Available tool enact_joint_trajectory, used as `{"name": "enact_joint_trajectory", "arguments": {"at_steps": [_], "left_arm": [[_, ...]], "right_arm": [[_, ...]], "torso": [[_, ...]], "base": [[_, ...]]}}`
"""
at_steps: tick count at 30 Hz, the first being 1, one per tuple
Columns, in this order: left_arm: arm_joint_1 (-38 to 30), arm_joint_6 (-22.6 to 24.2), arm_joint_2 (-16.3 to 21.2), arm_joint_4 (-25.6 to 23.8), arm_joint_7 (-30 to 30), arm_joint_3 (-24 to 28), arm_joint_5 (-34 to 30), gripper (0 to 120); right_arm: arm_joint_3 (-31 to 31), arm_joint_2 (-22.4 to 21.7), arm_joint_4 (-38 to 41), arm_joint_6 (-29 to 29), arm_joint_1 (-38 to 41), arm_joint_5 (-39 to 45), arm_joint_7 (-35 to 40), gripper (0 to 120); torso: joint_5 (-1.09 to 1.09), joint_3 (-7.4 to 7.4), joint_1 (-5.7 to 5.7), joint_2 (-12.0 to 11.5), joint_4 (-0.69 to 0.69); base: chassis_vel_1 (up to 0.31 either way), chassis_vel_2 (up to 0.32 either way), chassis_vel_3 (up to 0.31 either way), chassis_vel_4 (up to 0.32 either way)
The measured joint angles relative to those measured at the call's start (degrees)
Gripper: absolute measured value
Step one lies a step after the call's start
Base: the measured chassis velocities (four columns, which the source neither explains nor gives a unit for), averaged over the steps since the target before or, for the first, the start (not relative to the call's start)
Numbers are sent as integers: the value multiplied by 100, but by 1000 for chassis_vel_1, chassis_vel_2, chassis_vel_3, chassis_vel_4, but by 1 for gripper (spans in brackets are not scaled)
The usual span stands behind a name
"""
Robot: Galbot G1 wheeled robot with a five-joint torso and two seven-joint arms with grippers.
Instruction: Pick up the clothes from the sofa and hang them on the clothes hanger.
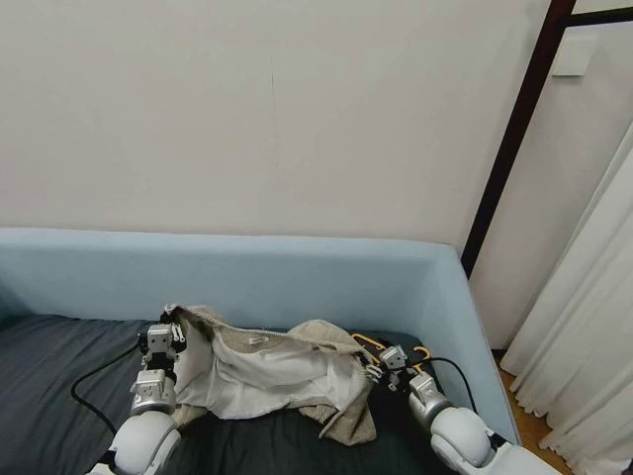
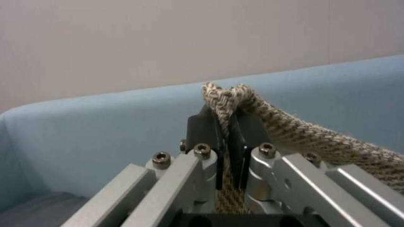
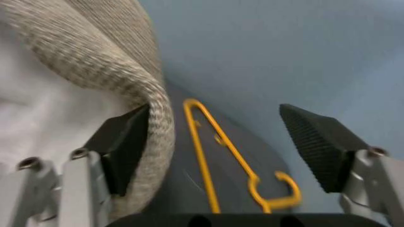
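Observation:
A beige knit garment [image 1: 272,371] with a white lining lies spread on the dark sofa seat [image 1: 49,366]. My left gripper [image 1: 170,332] is shut on its left edge; the left wrist view shows the knit fabric [image 2: 228,106] pinched between the black pads [image 2: 208,135]. My right gripper [image 1: 388,358] stands open at the garment's right edge, over a yellow clothes hanger [image 3: 218,156] lying on the seat. One of its pads [image 3: 126,142] touches the knit hem [image 3: 126,85], the other pad [image 3: 319,142] is well apart. The hanger [image 1: 366,341] peeks out beside the fabric.
The sofa has a light blue backrest [image 1: 247,272] and right armrest [image 1: 470,327]. A black cable [image 1: 94,381] runs over the seat at the left. A plain wall rises behind; a dark door frame [image 1: 509,139] and white curtain [image 1: 584,346] stand to the right.

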Motion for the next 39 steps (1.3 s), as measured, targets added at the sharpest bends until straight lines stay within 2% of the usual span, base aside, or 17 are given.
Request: {"name": "enact_joint_trajectory", "arguments": {"at_steps": [3,5,9,12,15,18,21,23,25,26,29,32,34,39], "left_arm": [[77,0,-3,-23,1,-66,6,3],[97,-1,4,-20,0,-96,7,3],[153,-1,30,18,-16,-191,-2,3],[163,-11,60,36,-20,-212,-22,3],[104,-14,90,60,-21,-168,-37,3],[9,-20,98,102,-19,-79,-40,3],[-47,-29,70,106,-4,20,-41,3],[-61,-29,64,107,1,39,-41,3],[-112,-30,46,105,28,89,-41,3],[-113,-30,44,98,38,94,-41,3],[-113,-31,43,86,46,95,-41,3],[-118,-32,45,90,49,101,-41,3],[-131,-35,38,99,52,114,-41,3],[-84,-36,22,66,53,113,-41,3]], "right_arm": [[73,24,-80,-243,73,524,127,95],[95,20,-66,-275,84,687,93,98],[121,-7,-175,-350,161,666,-138,100],[155,57,-425,-749,308,606,-102,100],[234,135,-682,-866,385,544,-103,100],[320,204,-971,-881,431,446,-163,100],[504,404,-1691,-772,604,-62,-843,100],[568,434,-1843,-698,628,-216,-1058,100],[850,566,-2561,-271,759,-839,-2125,100],[901,607,-2762,-163,805,-983,-2362,100],[999,724,-3209,-12,932,-1298,-2723,100],[1081,810,-3447,-6,991,-1483,-2830,100],[1144,928,-3628,-198,1045,-1570,-2780,100],[1202,1193,-4012,-401,1198,-1533,-2649,100]], "torso": [[0,0,0,0,0],[0,0,0,0,1],[-1,0,0,0,1],[-1,0,0,0,0],[0,1,1,0,3],[-1,0,0,0,-1],[0,1,1,0,0],[1,1,0,0,2],[-1,1,0,0,1],[0,1,1,0,-1],[0,1,1,0,-1],[0,1,1,0,4],[0,0,1,0,4],[-1,0,1,0,1]], "base": [[0,0,0,0],[0,0,0,0],[0,0,0,0],[0,0,0,0],[0,0,0,0],[0,0,0,0],[0,0,0,0],[0,0,0,0],[0,0,0,0],[0,0,0,0],[0,0,0,0],[0,0,0,0],[0,0,0,0],[0,0,0,0]]}}
